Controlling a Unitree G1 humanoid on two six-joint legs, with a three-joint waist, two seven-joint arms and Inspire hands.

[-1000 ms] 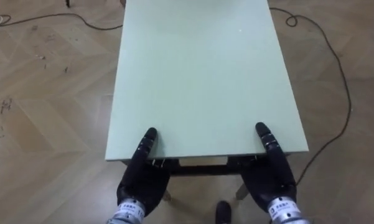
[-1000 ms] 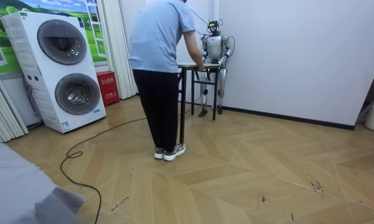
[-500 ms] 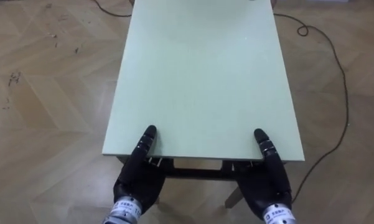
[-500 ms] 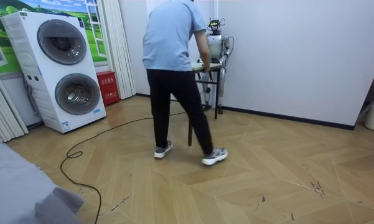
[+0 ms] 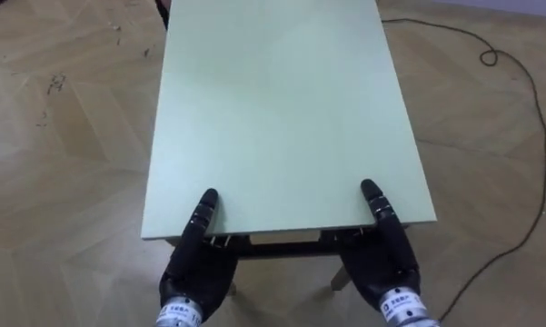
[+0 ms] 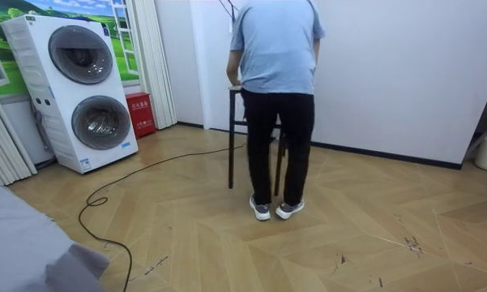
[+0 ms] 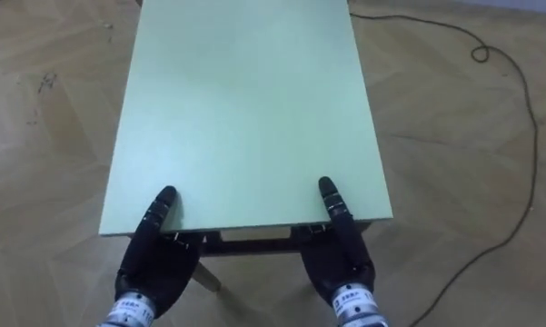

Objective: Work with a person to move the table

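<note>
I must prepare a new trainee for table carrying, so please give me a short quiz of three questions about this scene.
1. True or false: a box stands on the pale green rectangular tabletop.
2. Where are the robot's black left hand and right hand? A) at the tabletop's near edge B) at its far edge C) on the floor
3. Fill in: a thin dark ___ lies on the wooden floor at the table's right.
Key: 1 false; 2 A; 3 cable.
</note>
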